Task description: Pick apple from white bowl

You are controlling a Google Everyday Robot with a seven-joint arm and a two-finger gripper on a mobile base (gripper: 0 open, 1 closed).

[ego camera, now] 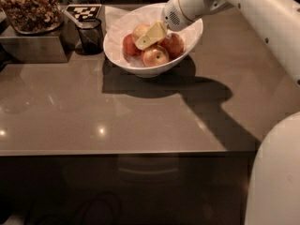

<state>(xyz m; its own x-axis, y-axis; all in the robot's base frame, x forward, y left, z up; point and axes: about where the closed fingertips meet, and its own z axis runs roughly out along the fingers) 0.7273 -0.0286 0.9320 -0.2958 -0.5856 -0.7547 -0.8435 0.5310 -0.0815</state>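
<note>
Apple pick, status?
Gripper low over white bowl. Apple at bowl's back, partly behind gripper, not lifted. Redder apples crowd beside it.

Brown counter (140, 116) carries white bowl (150, 71), dark cup (90, 34), metal box (33, 48) — tool (151, 35) hangs inside the bowl.
</note>
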